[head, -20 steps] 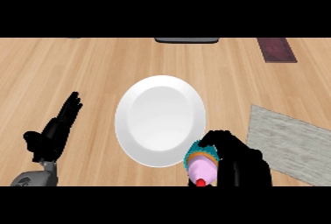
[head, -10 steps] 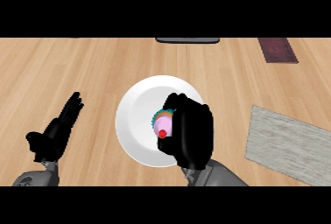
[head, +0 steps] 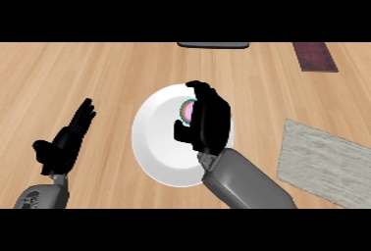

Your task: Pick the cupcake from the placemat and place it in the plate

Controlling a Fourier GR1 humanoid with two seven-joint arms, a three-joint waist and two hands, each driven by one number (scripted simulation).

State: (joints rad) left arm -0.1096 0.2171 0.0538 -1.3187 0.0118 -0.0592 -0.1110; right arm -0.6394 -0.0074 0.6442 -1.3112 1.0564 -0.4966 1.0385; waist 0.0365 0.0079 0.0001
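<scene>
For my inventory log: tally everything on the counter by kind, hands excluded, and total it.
Plate: 1
Cupcake: 1
Placemat: 1
Dark red flat object: 1
Dark grey flat object at the top edge: 1
Total: 5

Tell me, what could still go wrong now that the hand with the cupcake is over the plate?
The right hand is curled round the cupcake above the plate, hiding most of it, so it might tip over on release. Whether it touches the plate yet cannot be told; opening early could let it roll toward the rim.
</scene>
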